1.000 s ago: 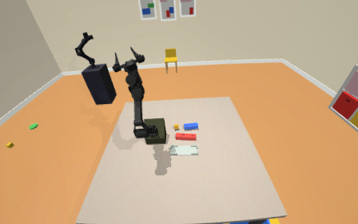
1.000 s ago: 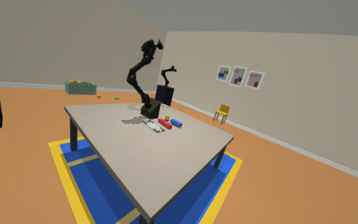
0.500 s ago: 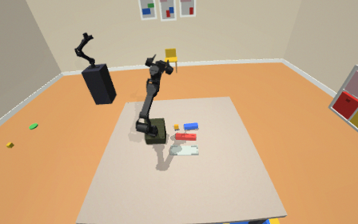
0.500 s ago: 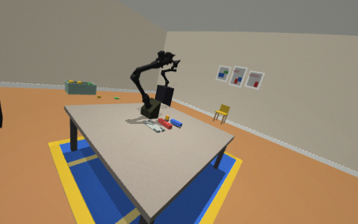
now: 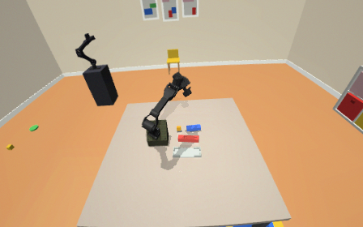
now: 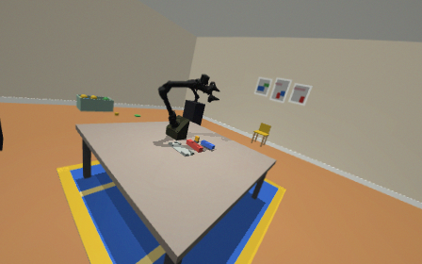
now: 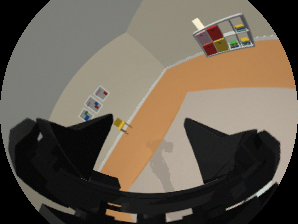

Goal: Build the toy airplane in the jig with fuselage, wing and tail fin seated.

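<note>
The red fuselage (image 5: 188, 139) (image 6: 194, 145) lies on the table between the pale cradle (image 5: 187, 152) (image 6: 182, 149) and the blue wing (image 5: 194, 128) (image 6: 207, 145). The cradle holds no part. The small orange tail fin (image 5: 178, 128) (image 6: 197, 139) lies beside the wing, on the side toward the arm's base. The three parts are apart from each other. My gripper (image 5: 189, 87) (image 6: 219, 94) (image 7: 149, 119) is open and empty, high above the table and well away from the parts. Sockets and tabs are too small to make out.
The arm's dark base block (image 5: 157, 133) (image 6: 177, 128) stands on the table (image 5: 219, 182) (image 6: 188, 189), next to the parts. A black pedestal (image 5: 101, 86) with another arm stands on the floor beyond the table. A yellow chair (image 5: 173, 60) (image 6: 262, 132) stands near the wall.
</note>
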Action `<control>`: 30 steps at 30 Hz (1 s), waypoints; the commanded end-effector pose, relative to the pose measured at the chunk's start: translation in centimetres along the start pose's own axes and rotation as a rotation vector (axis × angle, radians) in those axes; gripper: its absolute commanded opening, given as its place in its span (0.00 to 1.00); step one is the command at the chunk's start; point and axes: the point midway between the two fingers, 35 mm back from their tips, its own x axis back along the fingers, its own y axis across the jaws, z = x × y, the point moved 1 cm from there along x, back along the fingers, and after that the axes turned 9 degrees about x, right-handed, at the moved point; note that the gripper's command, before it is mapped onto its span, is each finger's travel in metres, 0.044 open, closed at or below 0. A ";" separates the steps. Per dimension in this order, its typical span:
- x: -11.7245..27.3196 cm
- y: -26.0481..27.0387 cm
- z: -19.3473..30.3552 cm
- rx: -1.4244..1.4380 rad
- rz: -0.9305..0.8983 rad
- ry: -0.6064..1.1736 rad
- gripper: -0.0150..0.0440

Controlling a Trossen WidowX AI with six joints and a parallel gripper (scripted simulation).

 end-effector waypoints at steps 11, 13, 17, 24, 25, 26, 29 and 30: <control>-1.0 -19.2 12.3 -0.192 0.667 0.514 1.00; 0.0 -21.5 14.2 -0.209 0.758 0.597 1.00; 2.6 -25.4 17.6 -0.231 0.928 0.768 1.00; 5.4 -28.0 20.2 -0.236 1.056 0.919 1.00; 5.4 -28.0 20.2 -0.236 1.056 0.919 1.00; 5.4 -28.0 20.2 -0.236 1.056 0.919 1.00; 5.4 -28.0 20.2 -0.236 1.056 0.919 1.00; 5.3 -28.2 20.4 -0.236 1.056 0.919 1.00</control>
